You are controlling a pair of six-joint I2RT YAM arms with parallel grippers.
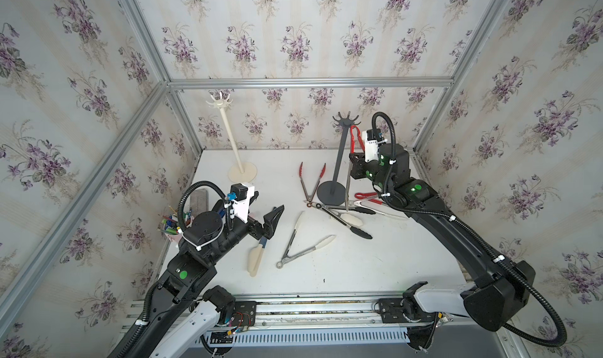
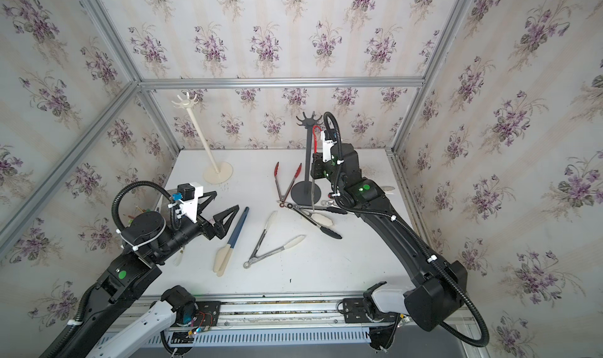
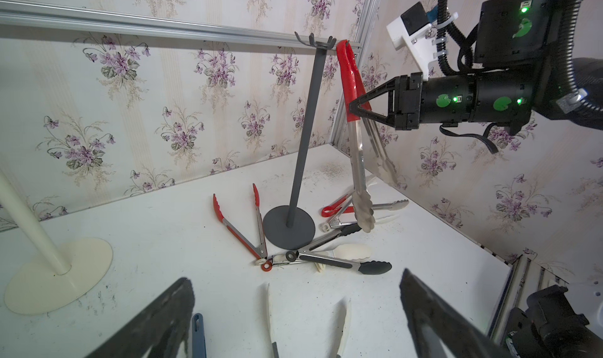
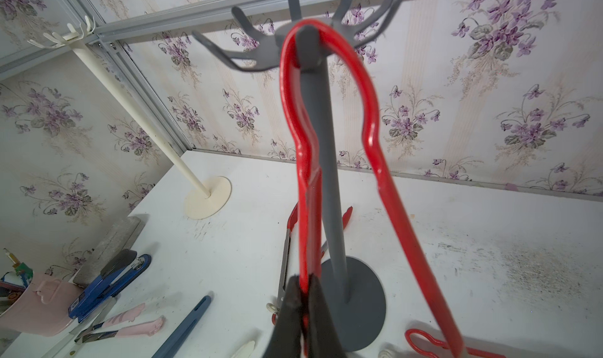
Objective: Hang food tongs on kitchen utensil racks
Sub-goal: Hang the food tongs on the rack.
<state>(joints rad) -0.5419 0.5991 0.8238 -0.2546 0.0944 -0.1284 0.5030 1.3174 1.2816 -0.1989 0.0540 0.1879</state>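
Note:
The dark grey rack stands at the back right, the cream-white rack at the back left. My right gripper is shut on one arm of steel tongs with red handles. Their red bend loops round a hook in the grey rack's crown, and their steel tips hang free above the table. My left gripper is open and empty, high above the cream-tipped tongs. Red-tipped tongs, black-tipped tongs and another red-handled pair lie round the grey rack's base.
A blue-handled cream spatula lies by the cream-tipped tongs. A pink cup of pens, a grey block, a blue stapler and pink-tipped tongs sit along the left edge. Papered walls with aluminium posts close in three sides.

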